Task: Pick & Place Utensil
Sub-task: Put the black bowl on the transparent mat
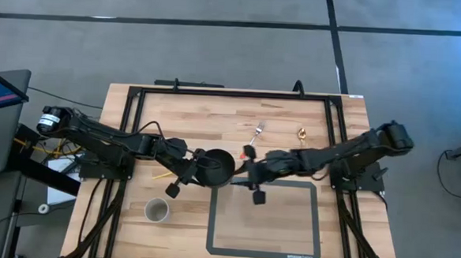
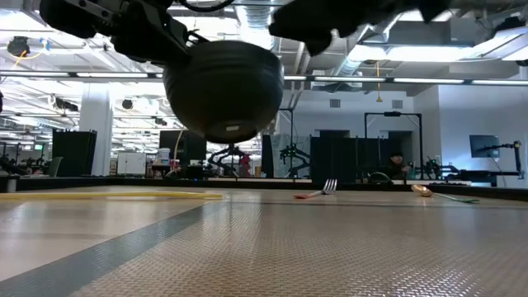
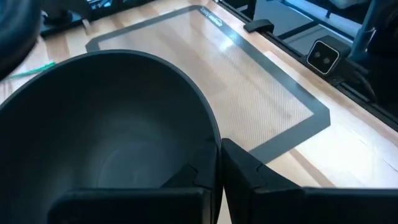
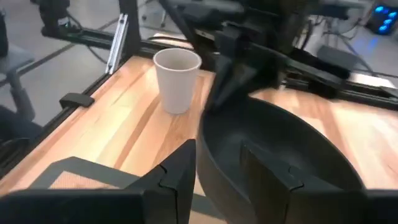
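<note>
A black bowl (image 1: 216, 168) hangs in the air between both arms. The low view shows its underside (image 2: 224, 87) well above the table. My left gripper (image 1: 193, 170) is shut on the bowl's left rim and my right gripper (image 1: 244, 171) is part open near its right rim. A red-handled fork (image 1: 256, 133) and a gold spoon (image 1: 301, 134) lie flat on the wood toward the far edge. Both also show in the low view, the fork (image 2: 318, 192) and the spoon (image 2: 425, 190). A yellow utensil (image 1: 161, 174) lies beside the left gripper. My left gripper (image 3: 214, 165) has the bowl's rim (image 3: 210, 134) between its fingers, one finger (image 3: 183, 177) inside the bowl and one (image 3: 249, 171) outside. It comes from the table's left. The bowl is lifted clear and upright. My right gripper (image 4: 217, 165) is still coming up to the opposite rim (image 4: 204, 140), its fingers open. It comes from the table's right.
A clear mat with a grey border (image 1: 314, 220) covers the near right part of the table, just below the bowl. A white paper cup (image 1: 157, 210) stands upright near the left near corner. Black frame rails (image 1: 232, 93) run around the tabletop.
</note>
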